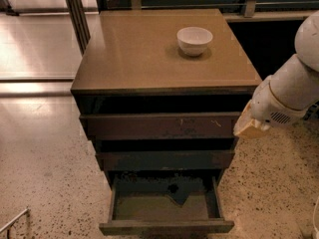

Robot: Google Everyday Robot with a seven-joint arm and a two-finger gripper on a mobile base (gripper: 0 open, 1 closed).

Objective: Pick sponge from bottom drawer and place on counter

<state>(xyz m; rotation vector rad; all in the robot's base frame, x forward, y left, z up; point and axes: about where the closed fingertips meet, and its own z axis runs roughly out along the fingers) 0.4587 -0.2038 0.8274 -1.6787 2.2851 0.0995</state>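
The bottom drawer (164, 227) of the dark cabinet is pulled open and shows its olive-grey floor. A small dark sponge (180, 195) lies at the back middle of that floor, partly in shadow. The tan counter (144, 54) tops the cabinet. My gripper (247, 126), at the end of the white arm, hangs beside the cabinet's right front corner. It is level with the top drawer, well above and to the right of the sponge, and holds nothing that I can see.
A white bowl (194, 40) stands on the counter toward the back right. The two upper drawers (159, 126) stick out slightly. Speckled floor (45, 173) surrounds the cabinet. A metal post (76, 14) stands at the back left.
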